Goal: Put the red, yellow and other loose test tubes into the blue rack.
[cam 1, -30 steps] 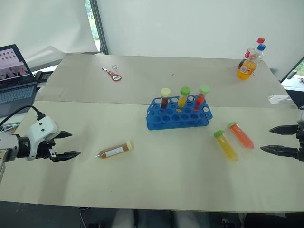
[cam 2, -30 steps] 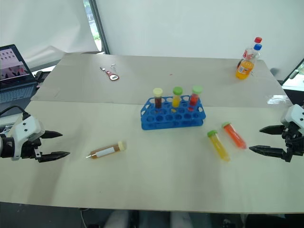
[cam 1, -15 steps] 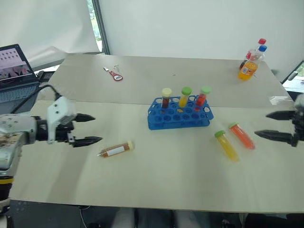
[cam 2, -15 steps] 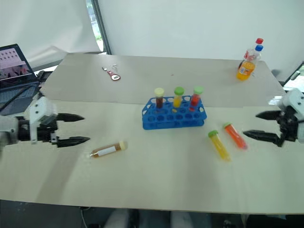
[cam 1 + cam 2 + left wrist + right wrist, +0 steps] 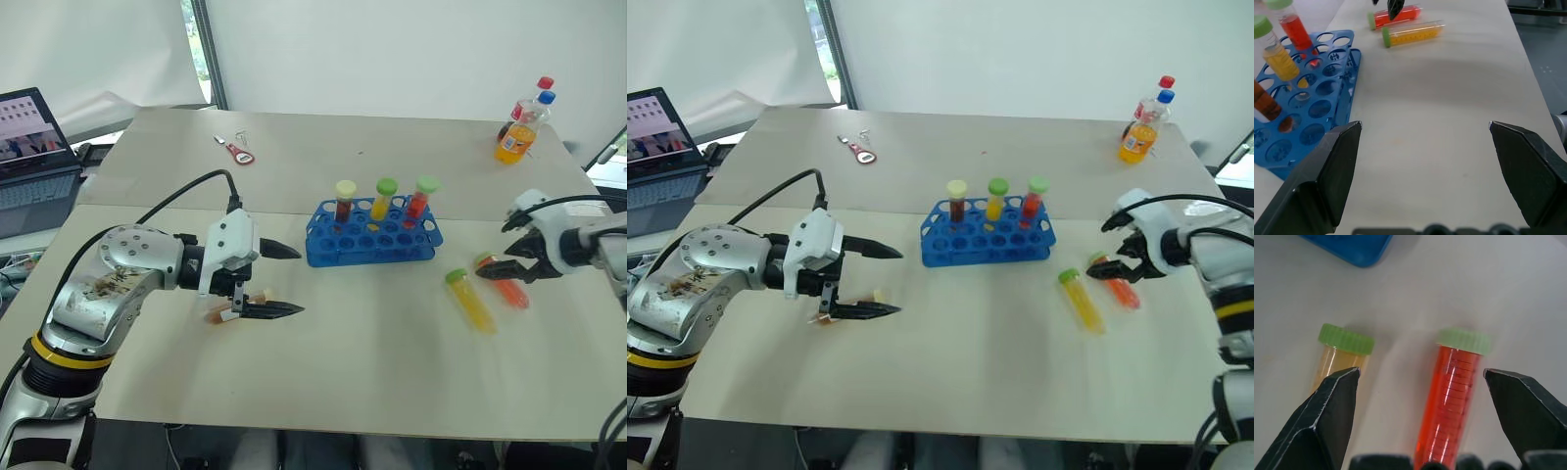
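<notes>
Background stuff: a laptop (image 5: 29, 147) off the bench's left edge, drink bottles (image 5: 524, 122) at the far right corner, and a small red tool (image 5: 238, 152) far left. The bench (image 5: 323, 382) is pale beige, with white walls behind.

The red tube (image 5: 1449, 396) and yellow tube (image 5: 470, 302) lie side by side right of the blue rack (image 5: 370, 245), caps toward it. The right gripper (image 5: 509, 257) hovers wide open over the red one.

The brown tube (image 5: 230, 311) lies flat, mostly hidden behind the wide-open left gripper (image 5: 279, 281).

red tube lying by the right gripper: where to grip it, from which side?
Grip the red tube across its clear barrel, just below the green cap, coming straight down from above. It lies flat on the table, and the yellow tube lies close alongside, so a side approach looks crowded. The open right gripper already hangs over it; the fingers should straddle the barrel's width.
</notes>
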